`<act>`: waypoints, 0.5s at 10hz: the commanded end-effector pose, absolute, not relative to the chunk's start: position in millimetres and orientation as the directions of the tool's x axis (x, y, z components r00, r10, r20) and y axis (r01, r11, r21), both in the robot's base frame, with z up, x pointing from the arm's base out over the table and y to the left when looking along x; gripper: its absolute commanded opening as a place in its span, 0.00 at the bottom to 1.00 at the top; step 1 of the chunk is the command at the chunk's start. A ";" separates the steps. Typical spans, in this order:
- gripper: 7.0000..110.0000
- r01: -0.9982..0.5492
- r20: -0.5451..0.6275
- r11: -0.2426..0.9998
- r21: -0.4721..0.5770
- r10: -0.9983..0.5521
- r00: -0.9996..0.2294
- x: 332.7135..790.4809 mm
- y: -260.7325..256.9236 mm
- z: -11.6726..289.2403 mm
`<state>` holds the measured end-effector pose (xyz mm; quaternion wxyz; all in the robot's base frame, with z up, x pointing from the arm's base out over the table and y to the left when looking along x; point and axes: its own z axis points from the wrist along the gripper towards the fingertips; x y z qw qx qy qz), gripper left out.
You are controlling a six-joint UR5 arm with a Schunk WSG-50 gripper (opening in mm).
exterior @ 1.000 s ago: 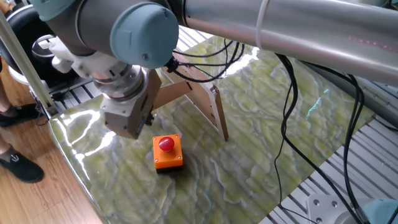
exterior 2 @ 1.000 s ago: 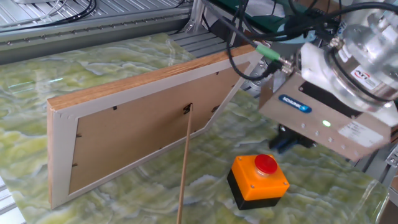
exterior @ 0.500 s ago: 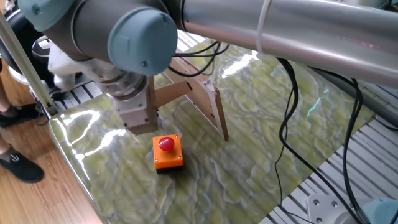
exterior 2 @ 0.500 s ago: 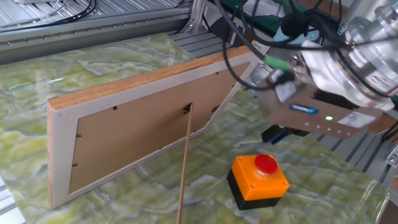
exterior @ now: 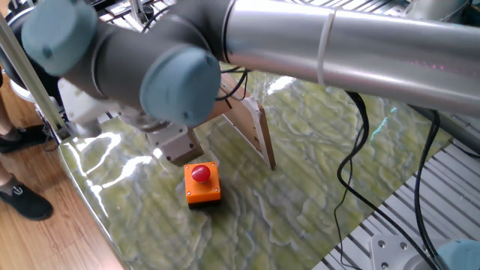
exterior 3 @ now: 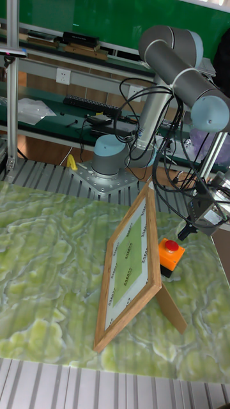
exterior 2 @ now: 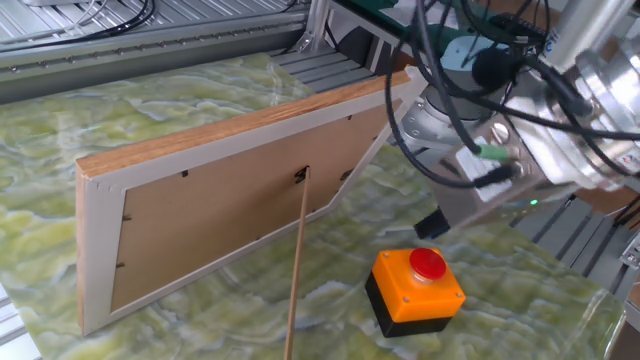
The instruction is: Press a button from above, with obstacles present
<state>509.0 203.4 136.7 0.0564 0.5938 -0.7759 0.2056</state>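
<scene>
Button [exterior 2: 428,264] on orange base, resting on green marbled table [exterior 2: 150,120], just right of upright board [exterior 2: 230,210] with propping strip [exterior 2: 296,270]. Gripper [exterior 3: 186,232] poised just above; jaw state impossible to tell. Cables [exterior: 349,150] trailing right.

Red button [exterior 2: 428,263] on orange box [exterior 2: 415,291] (black underside); green-veined marble table [exterior 2: 150,110].
</scene>
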 end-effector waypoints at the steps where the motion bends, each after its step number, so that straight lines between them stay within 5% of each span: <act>1: 0.00 -0.939 0.232 0.281 -0.197 -0.917 -0.324 493.5 231.2 120.0; 4: 0.00 -0.972 0.259 0.235 0.021 -0.940 -0.222 444.4 239.9 116.7; 5: 0.00 -0.980 0.256 0.198 0.002 -0.948 -0.191 451.3 239.0 116.5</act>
